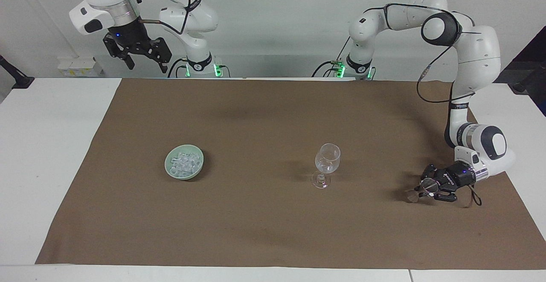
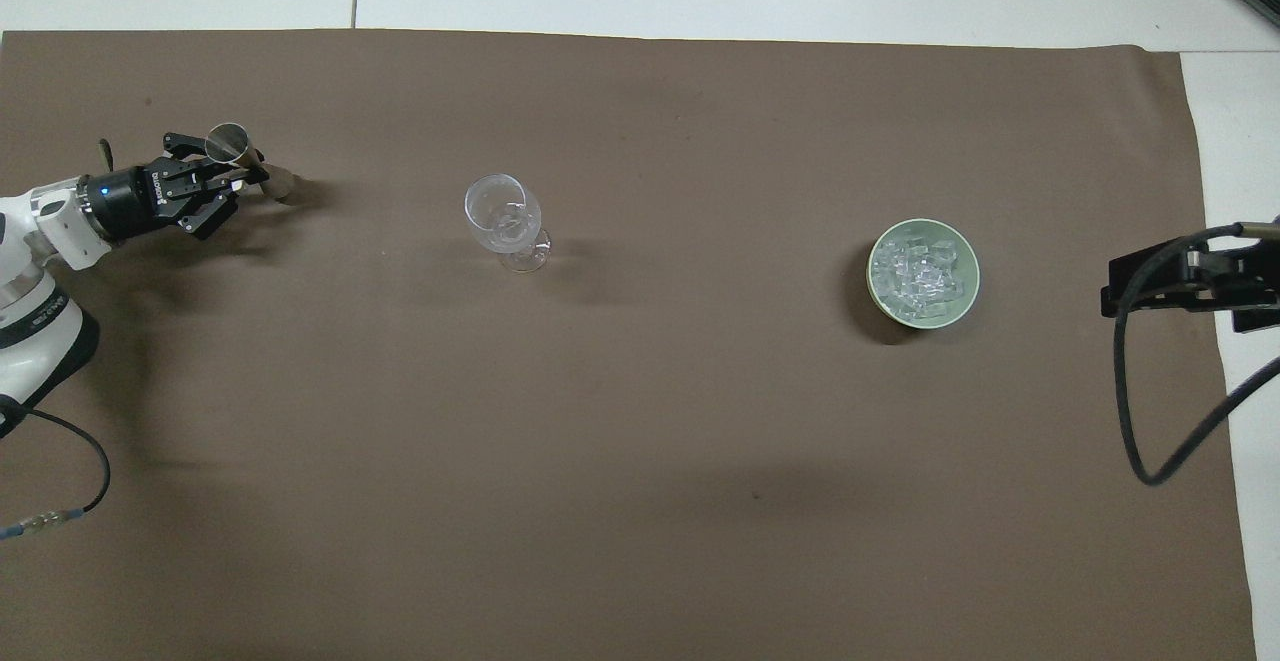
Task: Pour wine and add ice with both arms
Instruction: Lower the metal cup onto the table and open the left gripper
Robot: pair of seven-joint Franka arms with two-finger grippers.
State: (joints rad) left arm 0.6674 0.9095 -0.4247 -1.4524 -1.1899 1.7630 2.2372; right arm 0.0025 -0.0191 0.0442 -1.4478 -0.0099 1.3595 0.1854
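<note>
An empty-looking clear wine glass (image 1: pixel 327 164) (image 2: pixel 503 221) stands upright mid-cloth. A pale green bowl (image 1: pixel 169 172) (image 2: pixel 873 291) holds the heap of ice (image 1: pixel 184 164) (image 2: pixel 920 271) toward the right arm's end. My left gripper (image 1: pixel 423 189) (image 2: pixel 243 174) is shut on the waist of a small metal jigger (image 1: pixel 412 195) (image 2: pixel 228 144), tilted low over the cloth at the left arm's end. I cannot tell whether the jigger's lower end touches the cloth. My right gripper (image 1: pixel 146 66) (image 2: pixel 1190 286) waits high up, open and empty. No wine shows.
A brown cloth (image 1: pixel 264 231) (image 2: pixel 640 501) covers most of the white table (image 1: pixel 47 145). A black cable (image 2: pixel 1135 411) loops down from the right arm, beside the bowl. Another cable (image 2: pixel 60 501) trails by the left arm.
</note>
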